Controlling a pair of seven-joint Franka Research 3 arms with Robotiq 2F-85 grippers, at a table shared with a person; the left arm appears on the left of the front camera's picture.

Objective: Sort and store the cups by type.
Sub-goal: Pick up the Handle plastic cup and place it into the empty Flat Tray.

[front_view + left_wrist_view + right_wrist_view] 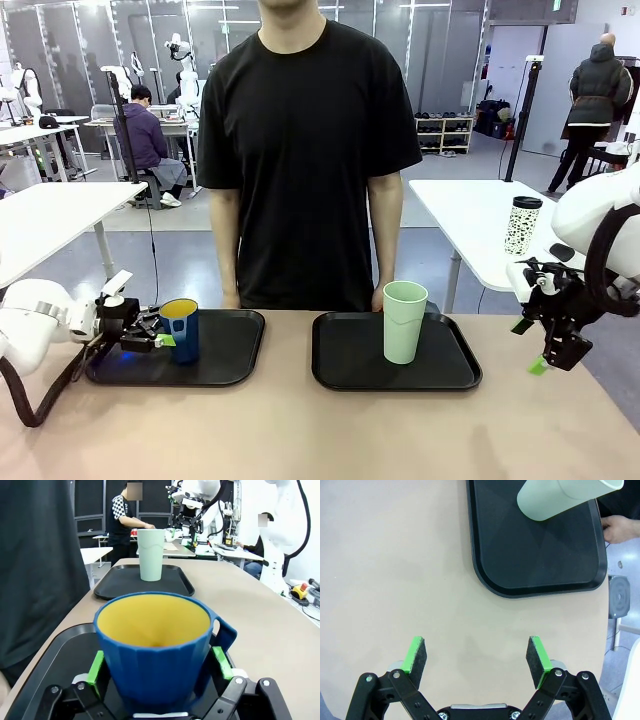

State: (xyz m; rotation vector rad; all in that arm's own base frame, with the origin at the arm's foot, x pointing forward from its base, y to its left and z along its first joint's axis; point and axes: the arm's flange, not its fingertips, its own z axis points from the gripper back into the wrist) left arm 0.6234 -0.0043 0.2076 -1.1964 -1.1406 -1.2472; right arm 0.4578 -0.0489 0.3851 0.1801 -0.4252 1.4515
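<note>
A: Left wrist view first. What is the left claw (159, 672) doing?

B: Its jaws stand wide apart, one green pad (95, 666) on each side of the blue mug (155, 650). A narrow gap shows at both pads, so it looks let go, not clamped. The mug stands upright on the left tray (65, 655), handle toward the open table (270, 610).

A: And in the front view?

B: The left claw (150, 335) is low at the left tray (235, 350), just beside the mug (181, 328), near the tray's left end. The right claw (550, 345) hangs above the table's right edge, well apart from everything.

A: Its jaws?

B: Spread wide in the right wrist view, the right claw (477, 660) empty, with bare table (395, 570) below it.

A: The tumbler?

B: The tumbler (404, 321) stands upright on the right tray (345, 370), near its middle, close to the person's hand (378, 298). That tray is bare to the left and right of it, and a strip of open table runs between the two trays and along the near edge.
</note>
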